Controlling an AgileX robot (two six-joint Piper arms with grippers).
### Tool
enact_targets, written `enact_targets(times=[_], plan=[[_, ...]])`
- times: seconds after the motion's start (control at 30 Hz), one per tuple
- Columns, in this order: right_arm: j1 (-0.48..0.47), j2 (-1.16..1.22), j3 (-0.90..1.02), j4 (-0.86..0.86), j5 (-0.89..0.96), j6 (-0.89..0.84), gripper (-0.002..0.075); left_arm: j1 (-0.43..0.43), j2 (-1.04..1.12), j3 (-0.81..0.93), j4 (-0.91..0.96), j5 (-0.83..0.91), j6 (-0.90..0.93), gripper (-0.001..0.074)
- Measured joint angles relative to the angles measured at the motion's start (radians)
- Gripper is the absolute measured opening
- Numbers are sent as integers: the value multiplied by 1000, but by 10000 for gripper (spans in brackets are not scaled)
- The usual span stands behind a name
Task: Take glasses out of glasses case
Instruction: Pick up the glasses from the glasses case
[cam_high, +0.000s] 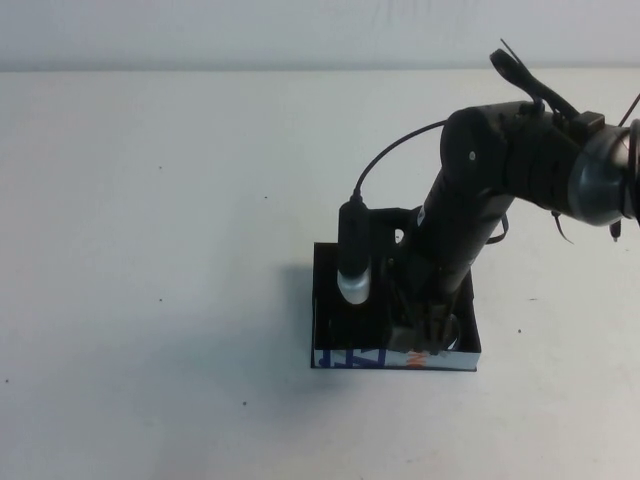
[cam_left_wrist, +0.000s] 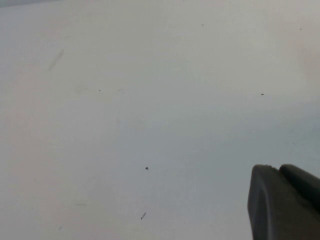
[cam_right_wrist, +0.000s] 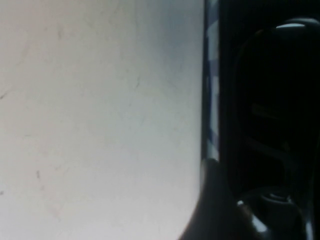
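Right end effector (cam_high: 428, 335) inside glasses case (cam_high: 395, 357); left end effector (cam_left_wrist: 282, 202) apart

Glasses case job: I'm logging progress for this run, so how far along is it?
Done: the right gripper has reached down into the open glasses case, near its white printed wall. In hand: going for the glasses, which lie dark inside the case in the right wrist view; whether they are gripped cannot be told. Left: lifting them out onto the table. The left gripper sits over bare table.
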Motion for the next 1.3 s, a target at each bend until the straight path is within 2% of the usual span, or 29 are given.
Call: enact_targets(times=[0.3, 1.07, 1.13, 1.2, 1.3], plan=[[1, 12, -2, -10, -114, 0, 356, 0, 0, 0, 0, 0, 0, -4], [2, 83, -10, -15, -125, 0, 350, 0, 0, 0, 0, 0, 0, -4], [2, 83, -10, -15, -125, 0, 319, 0, 0, 0, 0, 0, 0, -4], [2, 83, -10, -15, -123, 0, 246, 0, 0, 0, 0, 0, 0, -4], [2, 83, -29, -13, -94, 3, 83, 0, 0, 0, 0, 0, 0, -4]])
